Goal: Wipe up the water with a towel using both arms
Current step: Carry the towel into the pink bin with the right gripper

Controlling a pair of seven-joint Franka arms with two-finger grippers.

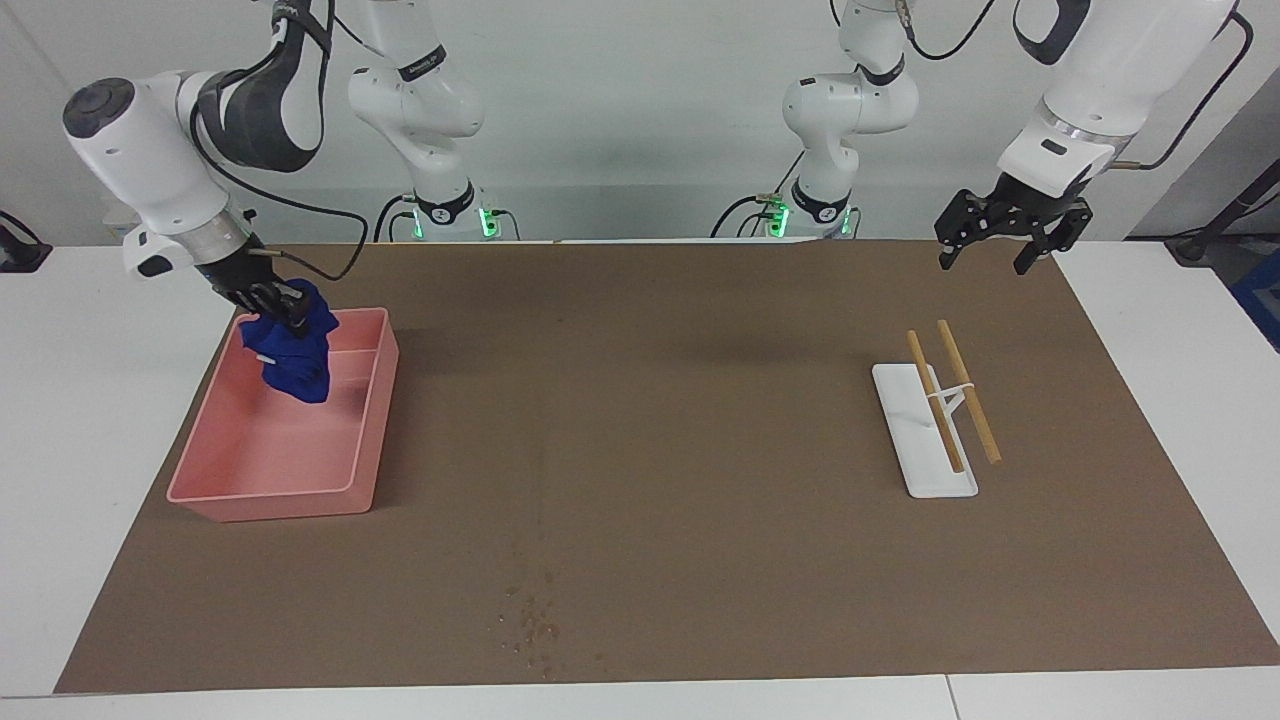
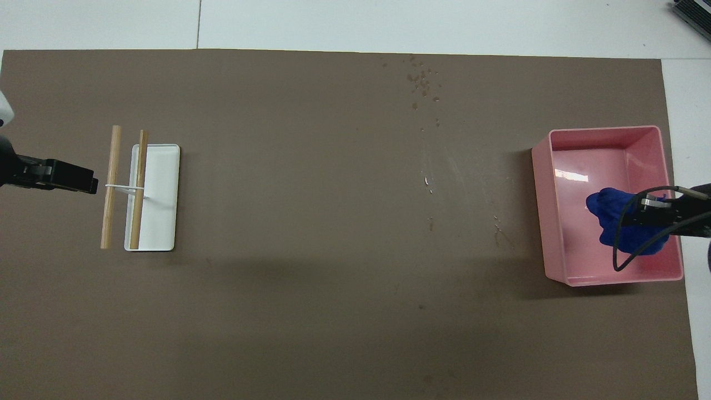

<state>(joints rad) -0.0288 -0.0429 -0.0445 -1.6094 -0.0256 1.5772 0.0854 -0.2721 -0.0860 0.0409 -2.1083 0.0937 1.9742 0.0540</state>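
The deep-blue towel (image 1: 296, 358) hangs from my right gripper (image 1: 281, 306), which is shut on its top, over the pink bin (image 1: 270, 495) at the right arm's end of the table. In the overhead view the towel (image 2: 610, 214) hangs inside the bin (image 2: 605, 131) under the right gripper (image 2: 644, 214). The water (image 1: 530, 618) is a patch of small dark speckles on the brown mat, far from the robots near the table's middle; in the overhead view the water (image 2: 422, 82) trails into a faint streak. My left gripper (image 1: 985, 262) is open and empty in the air beside the stick tray, and it shows in the overhead view (image 2: 89, 183).
A white tray (image 1: 925, 465) with two wooden sticks (image 1: 968, 392) on a small rack lies at the left arm's end of the mat, also in the overhead view (image 2: 164, 194). The brown mat (image 1: 650, 400) covers most of the white table.
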